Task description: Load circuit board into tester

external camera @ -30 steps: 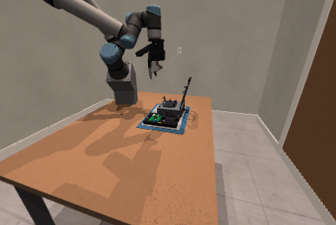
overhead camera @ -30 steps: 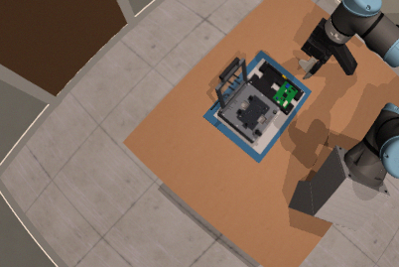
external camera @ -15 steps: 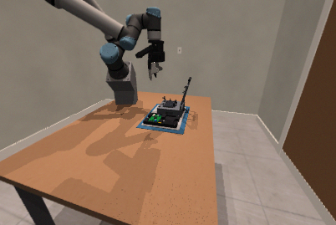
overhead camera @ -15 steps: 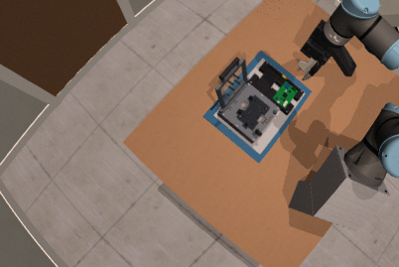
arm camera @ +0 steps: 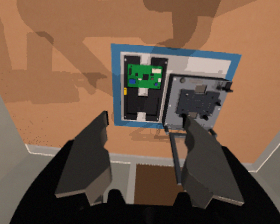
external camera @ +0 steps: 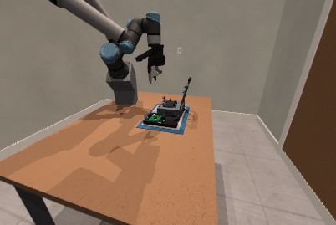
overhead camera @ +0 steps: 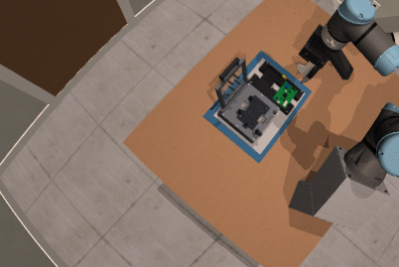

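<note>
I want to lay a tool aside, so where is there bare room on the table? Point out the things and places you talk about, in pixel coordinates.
In the top view, room lies between the blue mat [overhead camera: 233,139] [external camera: 164,130] [arm camera: 116,90] and the lower-left edge of the table [overhead camera: 199,166] [external camera: 104,181] [arm camera: 21,100]. The tray [overhead camera: 268,73] [external camera: 173,120] [arm camera: 150,106] has a free end beside the circuit board [overhead camera: 285,94] [external camera: 155,118] [arm camera: 144,76]. Crowded: around the tester [overhead camera: 233,108] [external camera: 169,109] [arm camera: 173,110] and its raised lid [overhead camera: 220,95] [external camera: 186,90] [arm camera: 176,160].
</note>
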You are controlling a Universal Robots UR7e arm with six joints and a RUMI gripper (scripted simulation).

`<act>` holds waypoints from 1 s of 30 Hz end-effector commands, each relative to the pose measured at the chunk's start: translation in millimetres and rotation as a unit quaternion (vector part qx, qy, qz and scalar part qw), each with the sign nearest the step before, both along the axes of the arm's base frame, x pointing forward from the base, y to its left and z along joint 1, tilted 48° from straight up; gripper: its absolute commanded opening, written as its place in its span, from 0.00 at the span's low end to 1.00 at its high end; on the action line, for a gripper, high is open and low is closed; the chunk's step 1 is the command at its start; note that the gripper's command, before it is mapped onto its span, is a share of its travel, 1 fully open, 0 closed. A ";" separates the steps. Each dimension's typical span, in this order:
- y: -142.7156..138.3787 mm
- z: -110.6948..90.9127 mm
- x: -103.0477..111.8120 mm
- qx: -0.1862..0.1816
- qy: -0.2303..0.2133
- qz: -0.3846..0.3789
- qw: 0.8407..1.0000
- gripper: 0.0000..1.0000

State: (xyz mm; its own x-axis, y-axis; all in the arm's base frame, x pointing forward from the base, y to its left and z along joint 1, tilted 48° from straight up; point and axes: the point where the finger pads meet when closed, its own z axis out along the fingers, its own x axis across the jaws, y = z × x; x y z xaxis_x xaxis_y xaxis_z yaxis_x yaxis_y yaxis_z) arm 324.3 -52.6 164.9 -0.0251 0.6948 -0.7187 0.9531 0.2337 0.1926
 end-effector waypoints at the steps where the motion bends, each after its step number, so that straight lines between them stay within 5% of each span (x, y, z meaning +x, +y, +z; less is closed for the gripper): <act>1: -7.8 -8.2 2.9 0.000 -0.001 0.001 1.000 0.59; 30: -59.0 -62.2 17.8 0.000 -0.001 0.001 1.000 0.59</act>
